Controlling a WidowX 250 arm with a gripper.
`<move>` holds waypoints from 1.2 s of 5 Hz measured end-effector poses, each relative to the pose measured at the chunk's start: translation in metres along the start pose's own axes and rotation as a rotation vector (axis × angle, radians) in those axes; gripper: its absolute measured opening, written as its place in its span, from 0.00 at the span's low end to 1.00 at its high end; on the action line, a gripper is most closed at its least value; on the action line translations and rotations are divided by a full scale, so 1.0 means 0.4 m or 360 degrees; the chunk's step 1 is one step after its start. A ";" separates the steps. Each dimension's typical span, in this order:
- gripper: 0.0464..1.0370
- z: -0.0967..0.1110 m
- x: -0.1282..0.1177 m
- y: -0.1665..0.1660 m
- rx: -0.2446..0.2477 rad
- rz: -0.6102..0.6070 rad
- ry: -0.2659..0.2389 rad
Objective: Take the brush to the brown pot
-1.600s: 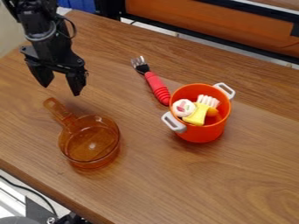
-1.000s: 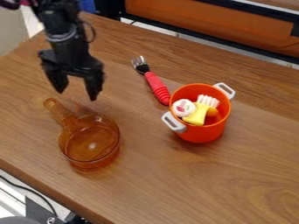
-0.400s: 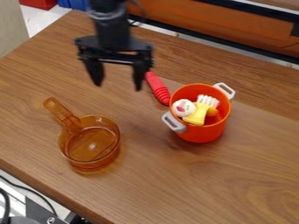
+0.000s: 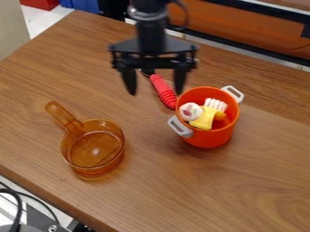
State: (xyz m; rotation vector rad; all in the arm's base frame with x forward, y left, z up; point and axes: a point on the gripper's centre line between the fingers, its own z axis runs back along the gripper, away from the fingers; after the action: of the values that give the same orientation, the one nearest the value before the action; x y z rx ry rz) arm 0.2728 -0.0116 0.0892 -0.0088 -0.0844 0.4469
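Gripper (image 4: 156, 93) hides tines of fork (image 4: 162, 89); top edge cuts arm (image 4: 150, 38). Fingers (image 4: 129, 80) are spread; gripper has moved rightward since earlier, nearer orange pot (image 4: 209, 139). Brush (image 4: 206, 118) is inside this pot, lower part hidden.

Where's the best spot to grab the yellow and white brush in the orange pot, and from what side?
Probably its yellow body, from above through the open top of the orange pot. The body looks like a firm, narrow piece below the white bristles, and the pot's wall blocks the sides. The round white piece sits close beside it.
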 end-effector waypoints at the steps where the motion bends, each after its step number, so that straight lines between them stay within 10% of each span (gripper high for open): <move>1: 0.96 -0.018 -0.003 -0.049 0.0007 -0.0005 -0.0031; 4: 0.93 -0.054 0.011 -0.114 0.0007 -0.0048 -0.0142; 6: 0.69 -0.080 -0.003 -0.128 0.0022 -0.0036 -0.0123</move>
State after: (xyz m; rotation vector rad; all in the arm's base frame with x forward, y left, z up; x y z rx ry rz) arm 0.2964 -0.0579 0.0586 0.0232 -0.1574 0.4254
